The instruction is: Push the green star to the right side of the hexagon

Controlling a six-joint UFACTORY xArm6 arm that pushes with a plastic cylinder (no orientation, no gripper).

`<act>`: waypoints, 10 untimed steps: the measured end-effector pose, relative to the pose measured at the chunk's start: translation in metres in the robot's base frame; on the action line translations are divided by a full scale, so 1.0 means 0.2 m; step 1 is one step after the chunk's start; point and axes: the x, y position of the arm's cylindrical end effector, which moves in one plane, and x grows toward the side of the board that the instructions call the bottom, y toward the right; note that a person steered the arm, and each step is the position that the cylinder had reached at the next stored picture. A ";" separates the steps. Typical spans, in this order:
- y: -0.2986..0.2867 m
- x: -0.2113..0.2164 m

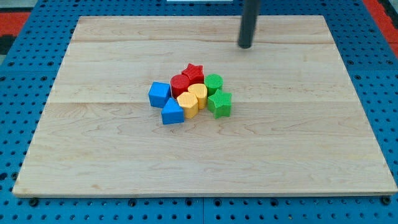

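The green star (pixel 219 102) sits at the right end of a tight cluster of blocks in the middle of the wooden board (pixel 93 155). Touching its left side is a yellow block (pixel 198 95), with the yellow hexagon (pixel 187 104) further left. A green round block (pixel 213 83) lies just above the star. My tip (pixel 245 46) is near the view's top, well above and to the right of the cluster, touching no block.
A red star (pixel 193 73) and a red round block (pixel 180 84) form the cluster's top. A blue cube (pixel 159 94) and a blue triangular block (pixel 172 112) lie at its left. Blue pegboard (pixel 18 205) surrounds the board.
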 end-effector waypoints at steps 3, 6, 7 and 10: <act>-0.44 0.36; -0.61 0.50; -0.54 0.78; -0.43 0.78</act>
